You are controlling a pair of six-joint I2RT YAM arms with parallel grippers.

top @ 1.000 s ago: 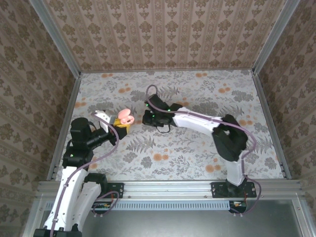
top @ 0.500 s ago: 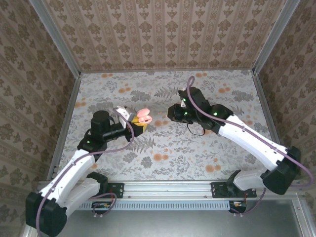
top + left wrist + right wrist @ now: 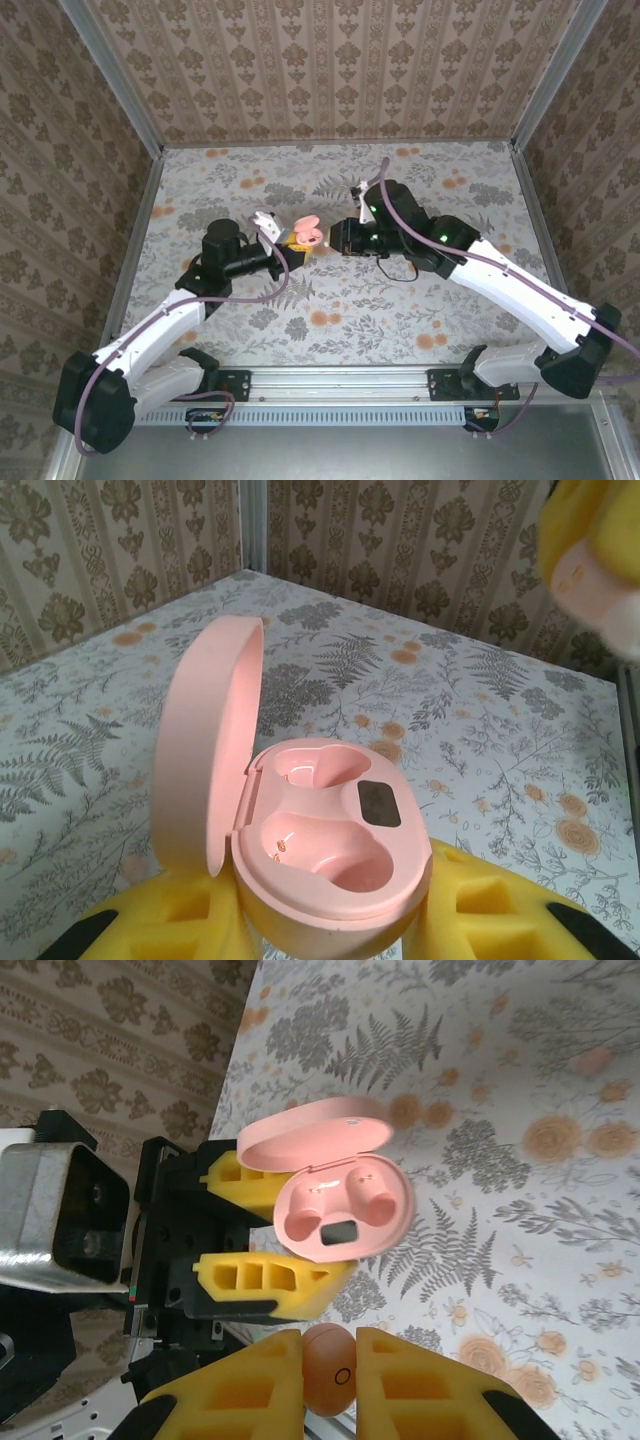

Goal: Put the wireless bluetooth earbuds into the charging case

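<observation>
**One slip away from a jam**

Your right gripper [image 3: 330,1348] pinches the smooth pink earbud [image 3: 328,1372] between soft yellow foam pads [image 3: 250,1385], near the glossy oval case [image 3: 340,1205]. The case is clamped lid-up in your left gripper [image 3: 290,243]. The rounded plastic could twist or squirt free, and a skewed bud would jam at the empty sockets [image 3: 330,855].

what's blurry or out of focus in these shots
Left wrist view: the charging case is sharp, but a yellow-pink shape in the top right corner is badly defocused. Right wrist view: the case and the close earbud both read clearly. Top external view: even light, no glare.
</observation>
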